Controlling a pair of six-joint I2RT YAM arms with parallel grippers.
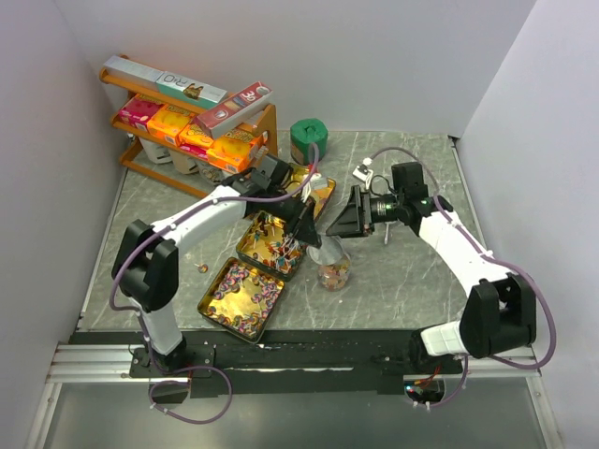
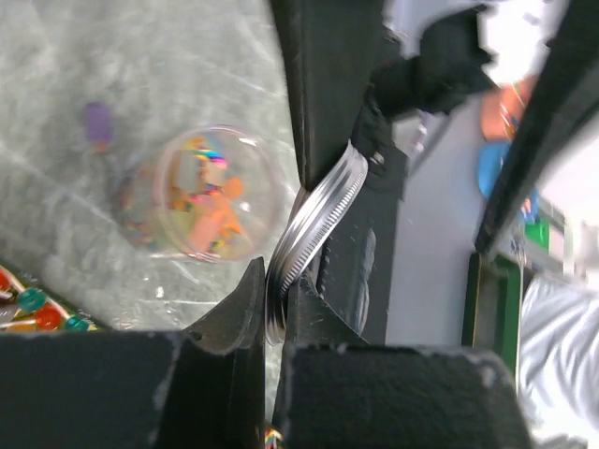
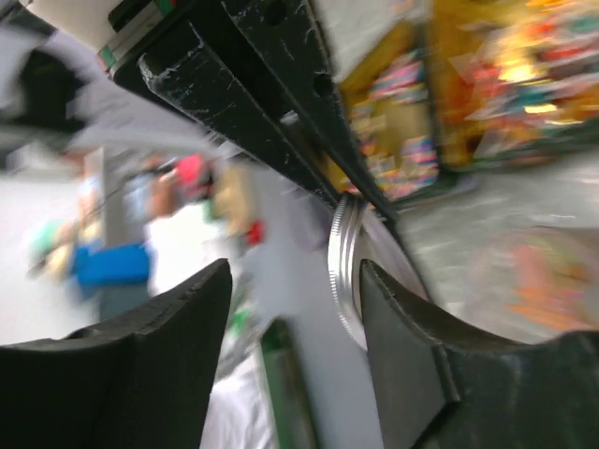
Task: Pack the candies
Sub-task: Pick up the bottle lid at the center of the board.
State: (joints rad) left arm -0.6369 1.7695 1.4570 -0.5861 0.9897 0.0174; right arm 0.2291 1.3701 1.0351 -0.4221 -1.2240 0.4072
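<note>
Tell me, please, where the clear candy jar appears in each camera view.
Top external: the candy jar stands at centre, just right of the open tin.
Left wrist: candy jar upper left of centre, seen from above.
Right wrist: candy jar a blur at the right edge.
Shared landmark: the silver lid, beside the jar in both wrist views; just over the jar from above.
</note>
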